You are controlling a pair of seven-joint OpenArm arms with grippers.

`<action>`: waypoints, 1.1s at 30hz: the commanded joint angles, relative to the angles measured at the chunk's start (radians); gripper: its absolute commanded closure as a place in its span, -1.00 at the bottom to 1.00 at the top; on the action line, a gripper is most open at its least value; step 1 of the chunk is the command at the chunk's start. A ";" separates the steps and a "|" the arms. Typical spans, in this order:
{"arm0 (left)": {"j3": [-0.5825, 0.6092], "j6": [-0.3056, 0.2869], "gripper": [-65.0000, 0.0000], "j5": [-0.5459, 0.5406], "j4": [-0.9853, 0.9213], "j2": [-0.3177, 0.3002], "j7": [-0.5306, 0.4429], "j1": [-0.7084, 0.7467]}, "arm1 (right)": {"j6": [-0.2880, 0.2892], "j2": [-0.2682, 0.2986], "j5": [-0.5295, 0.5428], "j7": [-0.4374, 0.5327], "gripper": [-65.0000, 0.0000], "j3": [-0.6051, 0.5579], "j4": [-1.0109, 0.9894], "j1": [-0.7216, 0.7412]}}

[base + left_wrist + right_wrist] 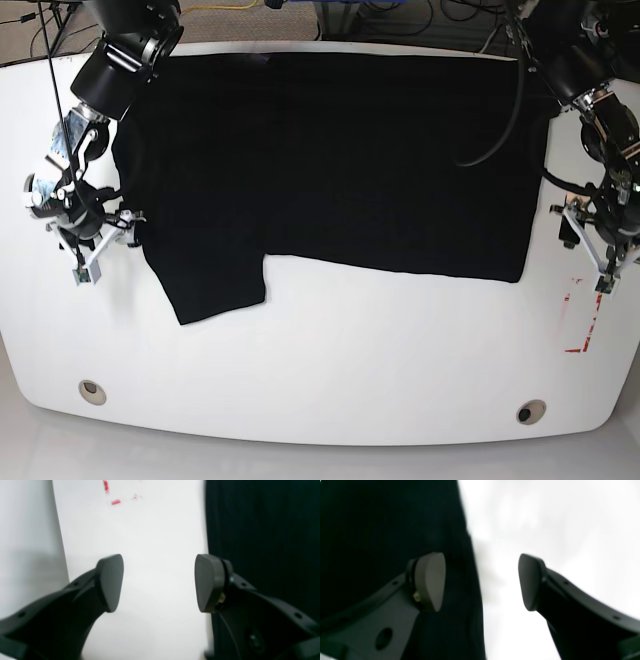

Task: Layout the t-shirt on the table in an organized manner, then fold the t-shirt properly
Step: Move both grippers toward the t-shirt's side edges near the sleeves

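Black cloth t-shirt (330,160) is spread long sideways on the white glossy table (330,370), between the left gripper (598,235) and right gripper (88,228), both held apart, empty.

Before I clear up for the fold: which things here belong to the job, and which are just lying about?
Job:
- t-shirt, spread plain black side up
- table
- left end effector and right end effector, both open

Lying about:
- red tape marks
- grommet holes
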 commanded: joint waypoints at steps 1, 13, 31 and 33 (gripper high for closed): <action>-0.004 -0.001 -0.29 0.015 -0.044 -0.018 -0.031 -0.059 | -0.001 0.013 -0.021 0.057 -0.33 0.000 -0.072 0.064; -0.004 -0.001 -0.29 0.034 -0.109 -0.025 -0.066 -0.100 | -0.001 0.018 -0.067 0.199 -0.33 0.001 -0.348 0.141; -0.007 -0.001 -0.29 0.031 -0.234 -0.047 -0.149 -0.086 | -0.001 -0.079 -0.075 0.199 -0.26 0.001 -0.352 0.102; -0.006 -0.001 -0.29 0.031 -0.287 -0.047 -0.171 -0.089 | -0.001 -0.079 -0.075 0.199 -0.10 0.001 -0.352 0.101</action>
